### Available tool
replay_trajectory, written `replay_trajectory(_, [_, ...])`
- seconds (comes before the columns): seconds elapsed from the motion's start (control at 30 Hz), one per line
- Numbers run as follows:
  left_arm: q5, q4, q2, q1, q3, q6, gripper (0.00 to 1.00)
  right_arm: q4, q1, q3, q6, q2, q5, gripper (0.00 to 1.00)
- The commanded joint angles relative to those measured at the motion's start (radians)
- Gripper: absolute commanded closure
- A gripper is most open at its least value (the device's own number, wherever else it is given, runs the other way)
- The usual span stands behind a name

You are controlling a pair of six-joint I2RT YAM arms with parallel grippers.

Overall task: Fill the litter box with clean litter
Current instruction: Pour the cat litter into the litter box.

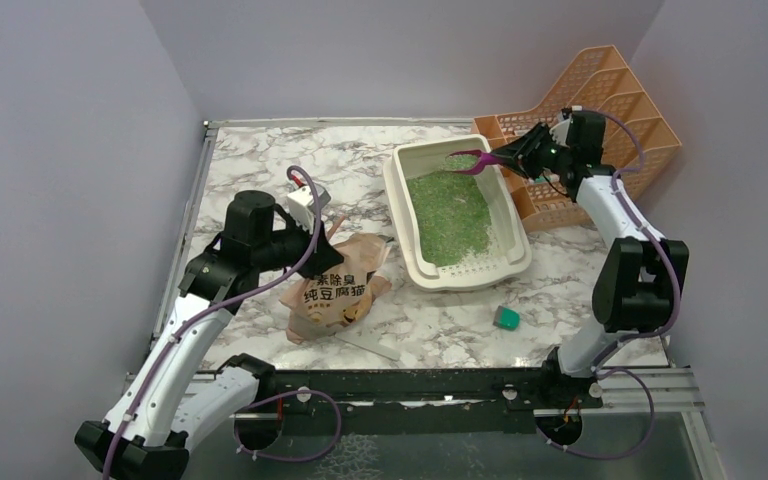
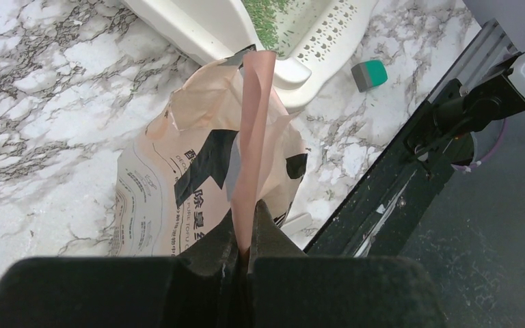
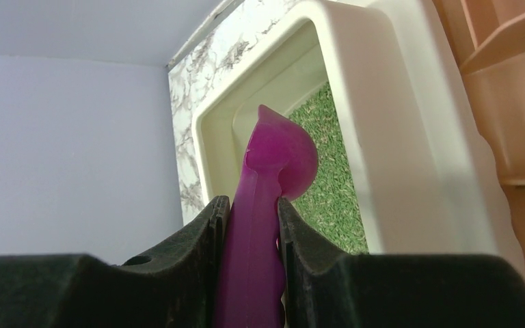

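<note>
Marble table [image 1: 260,160] carries the litter box [image 1: 397,195] right of centre, with an orange rack [image 1: 610,90] just beside its far right side. A bag [image 1: 335,290] slumps left of the box, its top edge pinched tight in the left gripper [image 2: 246,229]. Green litter [image 1: 450,210] covers most of the box floor. The right gripper [image 3: 253,212] clamps a scoop [image 3: 280,157] over the box's far end. A teal block [image 1: 506,318] sits near the box.

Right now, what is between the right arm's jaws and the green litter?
The magenta scoop, gripped by those jaws, reaching toward the litter; right wrist view shows it.
</note>
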Motion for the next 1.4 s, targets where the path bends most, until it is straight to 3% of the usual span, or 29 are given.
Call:
replay_trajectory(0.0, [0.023, 0.12, -0.055, -0.002, 0.004, -0.01, 1.0, -0.031, -0.021, -0.039, -0.038, -0.081, 0.018, 0.99])
replay_trajectory(0.93, [0.052, 0.148, -0.116, -0.002, -0.042, -0.027, 1.0, -0.187, -0.123, -0.158, -0.158, -0.325, 0.111, 0.99])
replay_trajectory(1.37, [0.07, 0.147, -0.153, -0.002, -0.068, -0.03, 1.0, -0.311, -0.173, -0.226, -0.208, -0.469, 0.027, 0.99])
